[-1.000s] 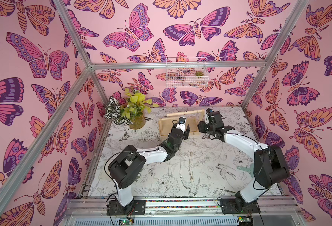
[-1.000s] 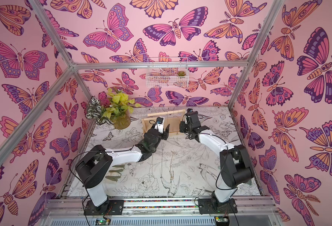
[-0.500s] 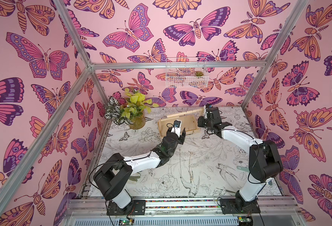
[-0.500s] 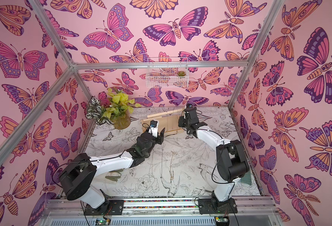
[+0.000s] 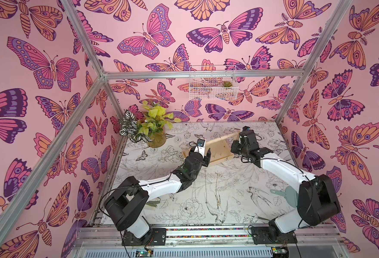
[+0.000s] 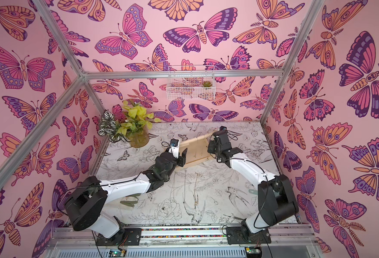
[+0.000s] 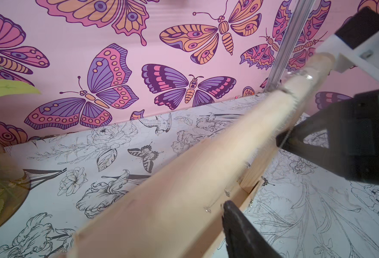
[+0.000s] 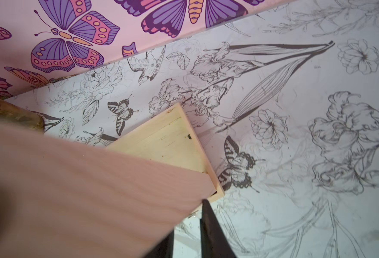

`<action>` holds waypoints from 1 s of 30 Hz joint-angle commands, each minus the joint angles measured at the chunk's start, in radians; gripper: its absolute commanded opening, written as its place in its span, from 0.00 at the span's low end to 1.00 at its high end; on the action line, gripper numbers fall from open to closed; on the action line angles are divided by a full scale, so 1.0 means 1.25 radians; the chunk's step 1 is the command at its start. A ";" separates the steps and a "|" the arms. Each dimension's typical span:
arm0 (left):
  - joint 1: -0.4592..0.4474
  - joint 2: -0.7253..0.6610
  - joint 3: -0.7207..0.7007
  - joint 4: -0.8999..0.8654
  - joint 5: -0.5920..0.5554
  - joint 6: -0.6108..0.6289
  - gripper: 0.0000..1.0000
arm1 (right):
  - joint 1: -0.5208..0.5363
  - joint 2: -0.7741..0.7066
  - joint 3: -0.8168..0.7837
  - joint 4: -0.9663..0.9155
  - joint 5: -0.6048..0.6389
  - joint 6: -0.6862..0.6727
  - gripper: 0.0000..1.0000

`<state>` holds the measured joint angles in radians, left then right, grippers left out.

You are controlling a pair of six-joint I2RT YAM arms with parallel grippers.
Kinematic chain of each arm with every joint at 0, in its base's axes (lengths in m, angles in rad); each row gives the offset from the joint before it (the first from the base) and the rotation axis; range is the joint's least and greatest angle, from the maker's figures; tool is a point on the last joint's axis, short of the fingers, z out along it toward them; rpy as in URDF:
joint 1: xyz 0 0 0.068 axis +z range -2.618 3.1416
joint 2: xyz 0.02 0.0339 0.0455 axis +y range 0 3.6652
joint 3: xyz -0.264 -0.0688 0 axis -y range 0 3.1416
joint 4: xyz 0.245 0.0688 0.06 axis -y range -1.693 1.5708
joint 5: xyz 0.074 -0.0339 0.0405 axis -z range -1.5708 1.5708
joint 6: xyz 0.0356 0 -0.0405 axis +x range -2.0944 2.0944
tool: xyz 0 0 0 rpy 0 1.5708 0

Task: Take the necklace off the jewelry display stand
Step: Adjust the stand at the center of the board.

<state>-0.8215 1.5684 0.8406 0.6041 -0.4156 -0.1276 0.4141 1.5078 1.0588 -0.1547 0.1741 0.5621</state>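
The table (image 5: pixel 235 214) has black-and-white flower drawings, with pink butterfly walls (image 5: pixel 50 93) around. The jewelry display stand (image 5: pixel 222 154) sits near the potted plant (image 5: pixel 150 129), necklace (image 7: pixel 305 75) on its top bar. Left jaws apart; right jaws, cannot tell.

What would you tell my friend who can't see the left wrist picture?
A pale wooden stand slants across the picture, with the left gripper open around it. A thin chain glints near its far end. Behind are a flower-printed table and a pink butterfly wall.
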 commanded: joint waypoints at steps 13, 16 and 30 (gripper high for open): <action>-0.015 -0.140 -0.087 -0.037 0.003 -0.031 0.62 | 0.153 -0.038 0.059 -0.104 0.270 0.221 0.26; -0.015 -0.157 -0.088 -0.061 -0.004 -0.024 0.62 | 0.151 -0.064 0.050 -0.156 0.359 0.238 0.29; 0.115 -0.107 -0.006 -0.166 0.074 -0.012 0.57 | 0.108 -0.145 -0.006 -0.140 0.305 0.051 0.29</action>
<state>-0.7116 1.4105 0.7994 0.4297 -0.3622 -0.1493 0.5575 1.3403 1.0744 -0.3111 0.5785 0.7021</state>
